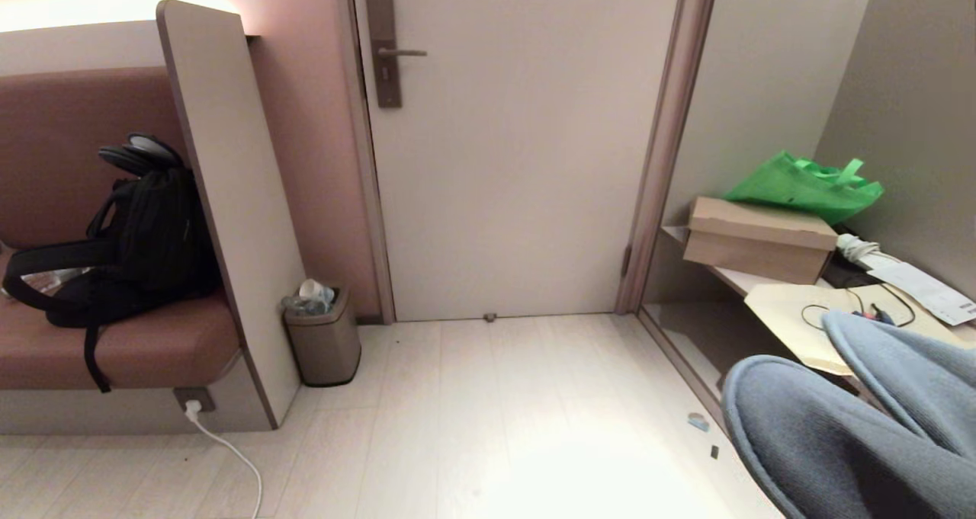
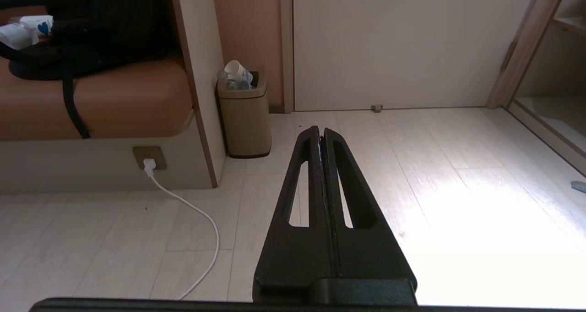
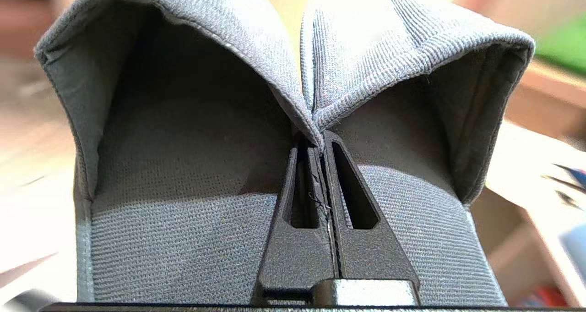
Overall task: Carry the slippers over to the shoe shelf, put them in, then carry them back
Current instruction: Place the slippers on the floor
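The two grey fabric slippers (image 1: 823, 435) hang in the air at the lower right of the head view, toes pointing away from me. In the right wrist view my right gripper (image 3: 320, 140) is shut on the inner rims of both slippers (image 3: 183, 174), pinched together between its fingertips. The gripper itself is hidden behind the slippers in the head view. My left gripper (image 2: 320, 131) is shut and empty, held low over the pale floor and pointing at the door. The shoe shelf (image 1: 686, 344), a low cubby with a pale base board, opens at floor level on the right, just beyond the slippers.
Above the cubby a board carries a cardboard box (image 1: 759, 238), a green bag (image 1: 804, 184), papers and cables. A closed door (image 1: 518, 145) faces me. On the left stand a brown bench with a black backpack (image 1: 130, 237), a small bin (image 1: 324, 336) and a white cable (image 1: 229, 450) on the floor.
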Tool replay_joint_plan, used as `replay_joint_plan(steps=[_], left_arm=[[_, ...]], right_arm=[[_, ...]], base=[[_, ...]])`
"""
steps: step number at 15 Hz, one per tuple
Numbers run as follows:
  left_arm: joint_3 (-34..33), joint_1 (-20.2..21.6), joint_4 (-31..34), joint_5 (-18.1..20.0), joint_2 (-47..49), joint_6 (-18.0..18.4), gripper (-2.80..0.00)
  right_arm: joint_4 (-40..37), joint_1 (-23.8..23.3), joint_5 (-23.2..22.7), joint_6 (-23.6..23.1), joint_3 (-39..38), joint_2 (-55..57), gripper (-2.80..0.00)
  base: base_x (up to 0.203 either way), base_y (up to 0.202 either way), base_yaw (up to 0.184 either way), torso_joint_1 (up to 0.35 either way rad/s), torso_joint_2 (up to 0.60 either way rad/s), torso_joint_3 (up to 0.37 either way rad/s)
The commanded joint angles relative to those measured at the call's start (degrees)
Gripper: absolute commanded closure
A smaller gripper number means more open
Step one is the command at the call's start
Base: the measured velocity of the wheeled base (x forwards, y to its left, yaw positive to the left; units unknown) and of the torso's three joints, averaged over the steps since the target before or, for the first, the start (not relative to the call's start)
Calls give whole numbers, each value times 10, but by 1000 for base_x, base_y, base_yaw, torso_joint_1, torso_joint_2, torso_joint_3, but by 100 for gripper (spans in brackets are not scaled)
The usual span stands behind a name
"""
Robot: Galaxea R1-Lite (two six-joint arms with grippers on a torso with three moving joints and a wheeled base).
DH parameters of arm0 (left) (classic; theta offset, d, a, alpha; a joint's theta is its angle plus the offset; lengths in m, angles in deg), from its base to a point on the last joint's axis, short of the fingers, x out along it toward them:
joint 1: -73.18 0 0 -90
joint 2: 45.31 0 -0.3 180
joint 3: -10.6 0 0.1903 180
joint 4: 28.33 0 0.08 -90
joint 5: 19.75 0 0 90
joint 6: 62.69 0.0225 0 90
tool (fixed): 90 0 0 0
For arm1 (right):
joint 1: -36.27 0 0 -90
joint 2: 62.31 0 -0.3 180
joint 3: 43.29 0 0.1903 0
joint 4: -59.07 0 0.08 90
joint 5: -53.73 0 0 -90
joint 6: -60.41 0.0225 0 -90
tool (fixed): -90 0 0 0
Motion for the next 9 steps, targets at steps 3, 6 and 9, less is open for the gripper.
replay_joint_plan(steps=[3, 6, 9], left_arm=[[-4, 0, 0, 0, 1, 0, 0], [-4, 0, 0, 0, 1, -2, 0], [-4, 0, 0, -1, 1, -2, 0]], right_arm=[[0, 16, -130, -27, 115, 257, 0], [1, 115, -128, -37, 199, 369, 0], [46, 243, -43, -5, 256, 466, 0]], base=[[0, 0, 0, 2, 0, -9], [0, 0, 0, 4, 4, -162], [0, 0, 0, 1, 0, -196]])
